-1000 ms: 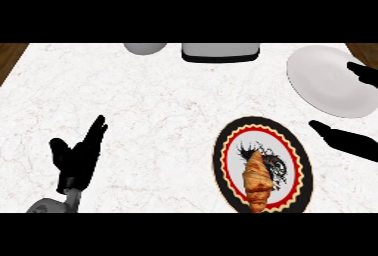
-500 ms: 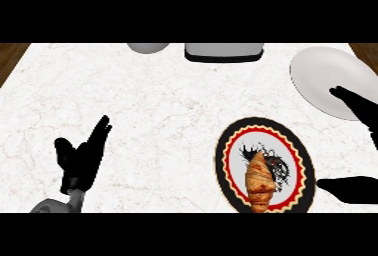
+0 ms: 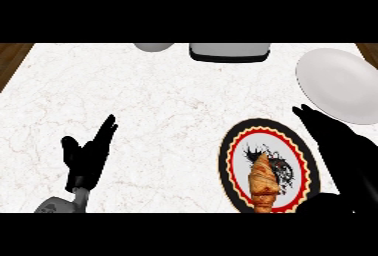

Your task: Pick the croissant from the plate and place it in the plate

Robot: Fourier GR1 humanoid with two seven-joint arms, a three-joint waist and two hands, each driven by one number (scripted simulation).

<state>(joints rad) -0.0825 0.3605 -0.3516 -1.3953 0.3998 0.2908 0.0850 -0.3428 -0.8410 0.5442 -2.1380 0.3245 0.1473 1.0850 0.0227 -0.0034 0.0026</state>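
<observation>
Left hand (image 3: pixel 87 159), matte black, slim tapered fingers and thumb, mottled grey forearm (image 3: pixel 63 204) beneath, right hand (image 3: pixel 339 145), matte black silhouette

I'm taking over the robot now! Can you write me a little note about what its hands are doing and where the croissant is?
Left hand: open, resting at lower left, holding nothing.
Right hand: open, hovering at the patterned plate's right edge, holding nothing.
Croissant: on the patterned plate, untouched.
White plate: upper right, nothing on it.
Done: nothing yet.
Left: grab the croissant, lift it, set it on the white plate.
</observation>
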